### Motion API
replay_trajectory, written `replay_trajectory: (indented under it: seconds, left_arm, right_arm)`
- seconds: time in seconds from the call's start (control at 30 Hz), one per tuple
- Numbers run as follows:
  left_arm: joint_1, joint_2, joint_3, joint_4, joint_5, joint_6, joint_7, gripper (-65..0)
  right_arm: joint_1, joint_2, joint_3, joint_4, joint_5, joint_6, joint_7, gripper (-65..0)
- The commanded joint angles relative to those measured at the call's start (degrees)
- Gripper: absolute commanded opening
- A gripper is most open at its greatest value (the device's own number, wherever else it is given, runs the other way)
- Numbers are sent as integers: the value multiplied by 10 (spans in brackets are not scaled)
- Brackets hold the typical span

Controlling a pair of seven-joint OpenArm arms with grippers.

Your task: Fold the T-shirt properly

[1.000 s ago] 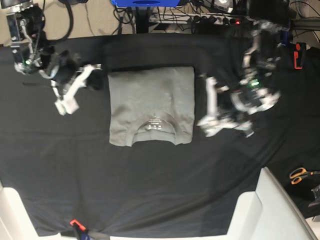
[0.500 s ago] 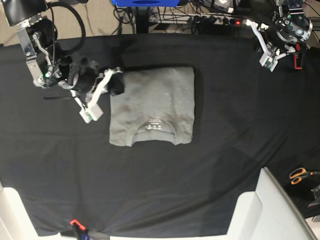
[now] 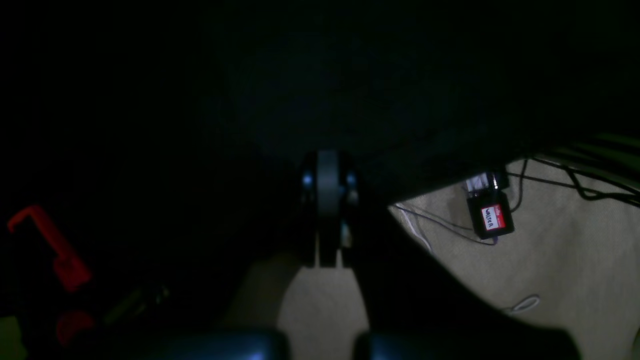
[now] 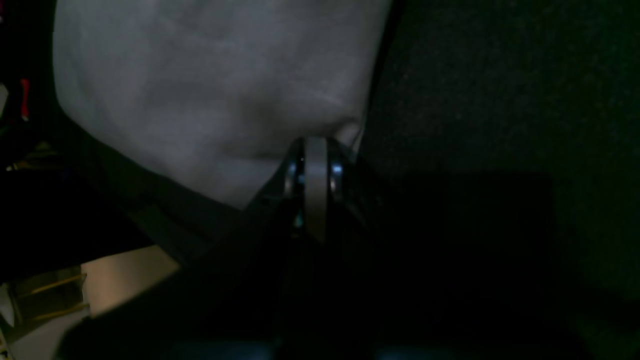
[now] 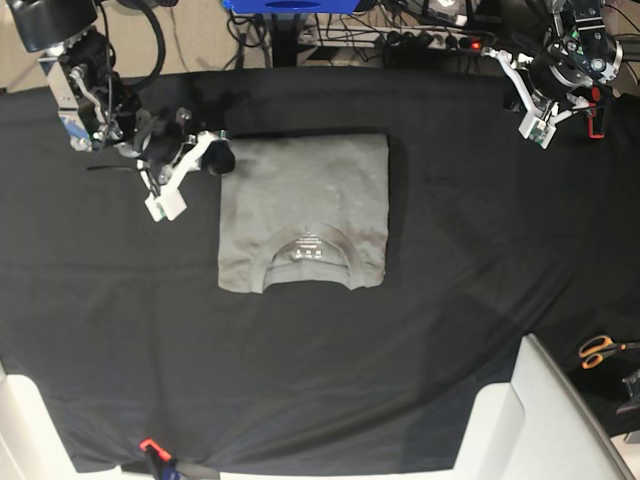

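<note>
The light-grey T-shirt lies folded into a rectangle mid-table, collar and label toward the near edge. My right gripper is shut, its tips at the shirt's far left corner. In the right wrist view the closed fingers rest against the edge of the T-shirt; I cannot tell whether any fabric is pinched. My left gripper is up at the far right corner, well away from the shirt. In the left wrist view it is shut and empty over the black cloth, with floor beyond.
The black table cloth covers the whole table. A red clamp sits at the far right edge, also seen as red clamp. Orange scissors lie at the right. A white bin stands near right.
The left arm pulled away from the shirt's right side to the far right corner. The right gripper came down at the shirt's far left corner.
</note>
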State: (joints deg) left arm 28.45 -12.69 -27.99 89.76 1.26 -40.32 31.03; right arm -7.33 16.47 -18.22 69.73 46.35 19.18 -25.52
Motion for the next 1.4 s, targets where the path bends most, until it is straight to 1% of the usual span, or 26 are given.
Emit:
replay_trajectory:
  seconds: [0.0,0.03,0.07,0.1,0.17,0.2,0.27,0.3,0.37,0.43,0.5,0.53,0.57,0.63,0.67,0.77,0.83,0.9,0.97,1.0,1.07,1.13,1.17,1.23,1.27,1.37]
  left_arm:
    - [2,-7,-3,7,-5,3,-7,-650]
    - [2,-7,-3,7,-5,3,-7,-650]
    - [2,-7,-1,7,-5,3,-7,-650]
    - [2,-7,0,7,-5,3,-7,-650]
    - [2,-7,1,8,-5,3,-7,-650]
    - [2,-7,1,9,-5,3,-7,-650]
    - [6,-1,1,11,-8,3,-8,-650]
    - [7,5,-4,11,-20,3,-8,-650]
    - [17,7,-2,11,-49,3,-7,-650]
    - [41,7,2,16,-75,3,-8,-650]
    - [69,10,3,35,-88,3,-8,-650]
    - [88,17,3,46,-89,3,-9,-650]
    - [102,23,3,57,-85,3,-10,-650]
    - [132,28,3,73,-85,3,-10,-650]
    - [145,28,3,74,-85,3,-10,-650]
    - [167,29,3,58,-84,3,-11,-650]
    - [168,29,3,23,-84,3,-12,-650]
    - [157,28,3,-31,-84,3,-29,-650]
    - [134,28,7,-114,-84,3,-81,-650]
    - [120,24,21,-160,-83,3,-111,-650]
    - [92,4,62,-246,-82,3,-168,-650]
    - [60,-9,114,-328,-61,3,-217,-650]
    - [39,-12,136,-375,-45,3,-247,-650]
    - [-11,-12,180,-487,-5,3,-309,-650]
    - [-40,-12,199,-549,13,3,-335,-650]
    - [-150,-4,255,-783,71,4,-427,-650]
  right_arm:
    - [-3,5,3,18,-5,-8,7,-650]
    - [-8,5,4,32,-5,-12,7,-650]
    - [-12,5,4,49,-5,-24,8,-650]
    - [-18,5,4,65,-5,-43,8,-650]
    - [-33,7,9,106,-5,-99,16,-650]
    - [-47,10,19,127,-5,-116,25,-650]
    - [-77,19,45,170,-5,-132,38,-650]
    - [-91,21,59,188,-6,-137,39,-650]
    - [-113,37,77,216,-6,-154,35,-650]
    - [-138,52,89,246,-6,-191,16,-650]
    - [-177,66,107,295,-2,-241,-20,-650]
    - [-201,69,120,331,-1,-267,-42,-650]
    - [-225,70,132,362,-1,-283,-62,-650]
    - [-273,65,154,420,-1,-305,-99,-650]
    - [-294,58,159,434,-1,-309,-115,-650]
    - [-327,24,158,420,-4,-308,-146,-650]
    - [-337,6,154,375,-4,-306,-151,-650]
    - [-333,-1,131,313,-5,-286,-149,-650]
    - [-303,-1,101,233,-5,-259,-149,-650]
    - [-286,-1,82,187,-5,-243,-149,-650]
    - [-239,-1,45,78,-5,-217,-147,-650]
    - [-190,-2,2,-45,-6,-204,-118,-650]
    - [-161,-3,-27,-118,-6,-203,-91,-650]
    - [-103,-8,-105,-269,-6,-203,-11,-650]
    - [-77,-18,-151,-337,-6,-203,38,-650]
    - [-6,-72,-310,-580,-5,-203,225,-647]
